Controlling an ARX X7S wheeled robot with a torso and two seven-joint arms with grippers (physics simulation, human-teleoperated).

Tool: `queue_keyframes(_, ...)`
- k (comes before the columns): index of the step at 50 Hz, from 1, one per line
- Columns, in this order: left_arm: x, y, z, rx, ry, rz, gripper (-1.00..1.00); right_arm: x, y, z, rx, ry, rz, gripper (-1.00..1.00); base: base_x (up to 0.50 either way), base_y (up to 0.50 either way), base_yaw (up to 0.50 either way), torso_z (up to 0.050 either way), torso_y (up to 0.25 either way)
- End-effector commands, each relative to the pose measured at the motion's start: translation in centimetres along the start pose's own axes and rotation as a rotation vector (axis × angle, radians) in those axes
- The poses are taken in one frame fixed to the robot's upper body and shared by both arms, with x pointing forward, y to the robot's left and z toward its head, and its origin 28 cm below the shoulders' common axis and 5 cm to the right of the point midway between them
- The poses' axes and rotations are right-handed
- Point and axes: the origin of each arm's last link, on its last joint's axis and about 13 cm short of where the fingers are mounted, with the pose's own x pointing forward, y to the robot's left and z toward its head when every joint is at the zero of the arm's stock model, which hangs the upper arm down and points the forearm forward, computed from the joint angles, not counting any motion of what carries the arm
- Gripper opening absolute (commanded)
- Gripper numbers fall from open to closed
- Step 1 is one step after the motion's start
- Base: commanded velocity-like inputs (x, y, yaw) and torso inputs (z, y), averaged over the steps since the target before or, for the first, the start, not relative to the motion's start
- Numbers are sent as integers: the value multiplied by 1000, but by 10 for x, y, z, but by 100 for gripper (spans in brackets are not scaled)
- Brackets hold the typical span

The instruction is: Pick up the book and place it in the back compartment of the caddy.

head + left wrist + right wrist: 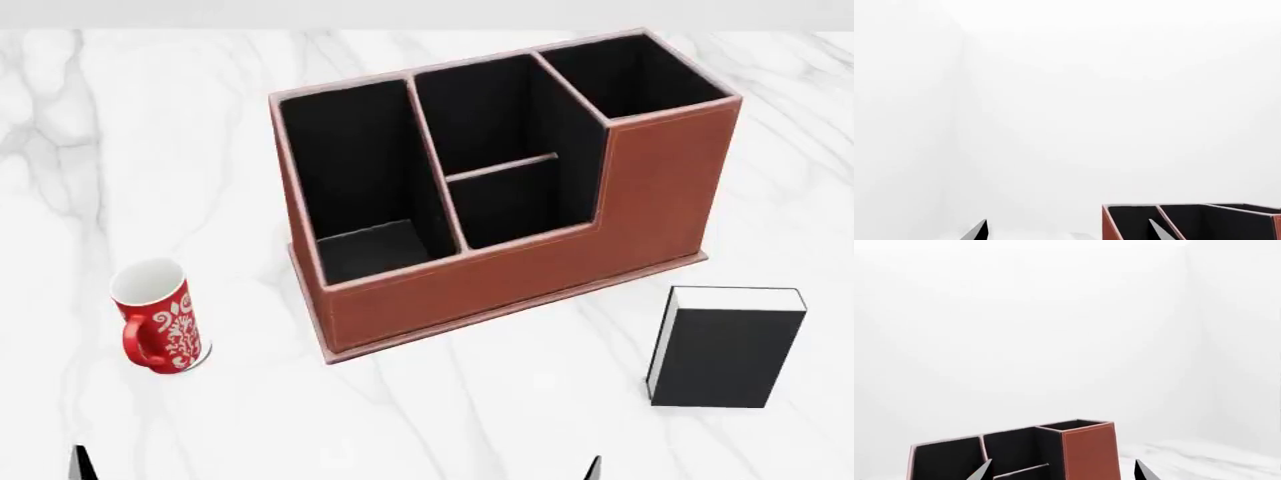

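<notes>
While the book stands untouched on the table near the caddy's front right, no step has begun; both grippers look spread wide and empty. Next, the right gripper must reach it.

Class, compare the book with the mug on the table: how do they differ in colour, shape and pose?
The book is plain black with white page edges; the mug is red with white patterning. The book is a flat-sided block; the mug is round with a handle. The book stands on its edge; the mug stands upright. Both rest on the marble table, outside the caddy.
</notes>
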Motion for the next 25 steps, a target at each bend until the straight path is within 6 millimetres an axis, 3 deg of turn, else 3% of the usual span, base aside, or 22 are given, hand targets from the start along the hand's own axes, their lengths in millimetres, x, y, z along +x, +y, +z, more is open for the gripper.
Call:
queue_keyframes(1,-3,0,6,-3,-41,4,100,-3,-1,5,5,-37,-10,100,0,0,0,0,0)
queue_keyframes(25,-3,2,7,-22,-38,7,100,-5,-5,9,23,-96,-32,100,0,0,0,0,0)
